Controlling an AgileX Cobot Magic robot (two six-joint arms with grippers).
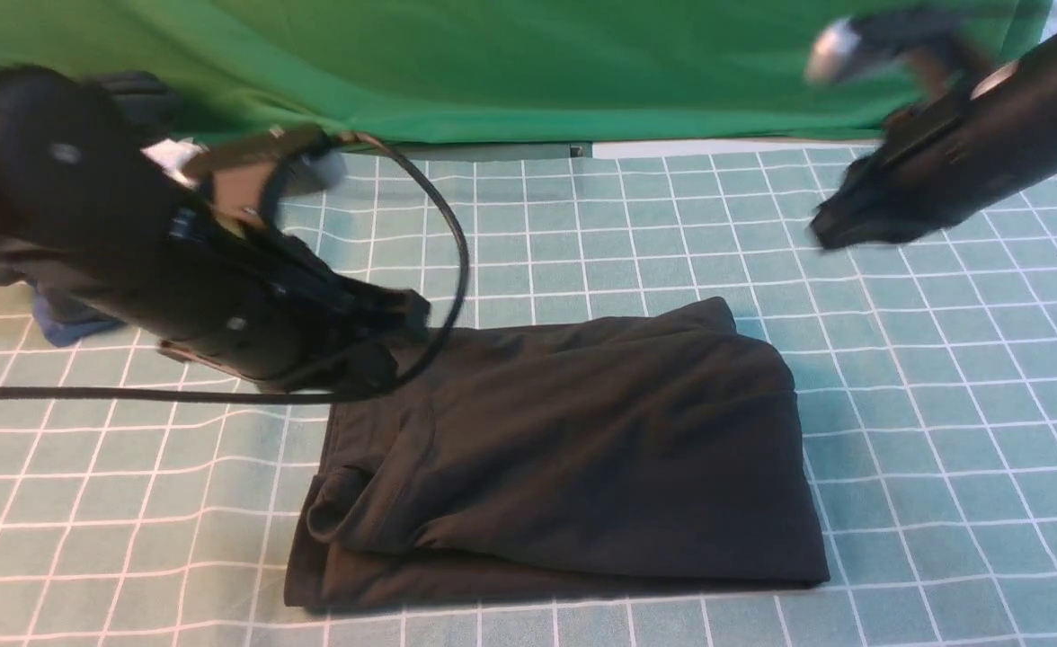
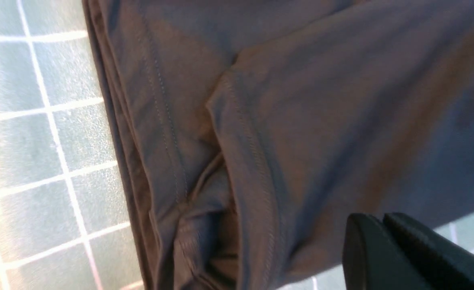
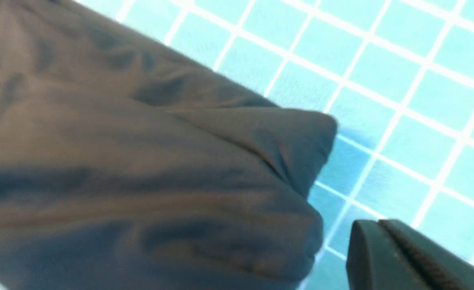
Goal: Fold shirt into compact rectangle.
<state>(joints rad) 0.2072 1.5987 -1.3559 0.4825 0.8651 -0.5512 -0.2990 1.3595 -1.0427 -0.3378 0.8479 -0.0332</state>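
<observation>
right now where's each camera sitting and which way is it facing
Front view: between the arms, looking forward over the checked cloth at the folded shirt; both arms show.
Left wrist view: on the left arm, looking down at the shirt's seamed edge; shut left gripper shows.
Right wrist view: on the right arm, facing a shirt corner; shut right gripper shows.
All three share the shirt and the cloth.

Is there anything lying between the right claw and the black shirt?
Nothing: in the front view only bare checked cloth separates the shut right gripper from the shirt.
</observation>
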